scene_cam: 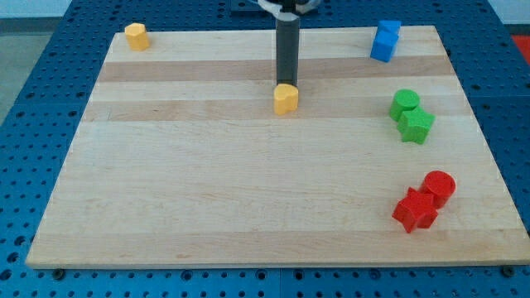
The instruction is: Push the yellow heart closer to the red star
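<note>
The yellow heart (286, 98) lies a little above the middle of the wooden board (207, 190). My tip (286, 83) is at the heart's top edge, touching or nearly touching it, with the dark rod rising straight up from there. The red star (414, 209) lies near the board's bottom right corner, far to the lower right of the heart. A red cylinder (439, 187) sits against the star's upper right side.
A yellow hexagon-like block (137, 36) sits at the top left corner. Two blue blocks (385, 40) sit at the top right. A green cylinder-like block (405, 103) and a green star-like block (416, 125) touch on the right side.
</note>
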Robot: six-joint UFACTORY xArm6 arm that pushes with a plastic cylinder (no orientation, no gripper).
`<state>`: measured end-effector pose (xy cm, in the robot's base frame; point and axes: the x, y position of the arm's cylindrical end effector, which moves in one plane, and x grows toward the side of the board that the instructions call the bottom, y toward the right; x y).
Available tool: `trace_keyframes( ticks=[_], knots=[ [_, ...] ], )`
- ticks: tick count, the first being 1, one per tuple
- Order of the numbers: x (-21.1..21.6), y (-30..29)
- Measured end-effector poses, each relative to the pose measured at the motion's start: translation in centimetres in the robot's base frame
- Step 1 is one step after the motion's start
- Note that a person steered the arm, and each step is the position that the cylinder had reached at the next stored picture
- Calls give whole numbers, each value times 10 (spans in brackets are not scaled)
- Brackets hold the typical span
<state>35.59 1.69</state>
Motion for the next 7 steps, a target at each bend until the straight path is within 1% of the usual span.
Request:
trace_keyframes(
  ticks=[2, 3, 4, 5, 6, 7],
  knots=[
    [80, 0],
    [103, -19],
    [104, -72],
    [110, -83],
    [123, -49],
    [123, -39]
  ],
)
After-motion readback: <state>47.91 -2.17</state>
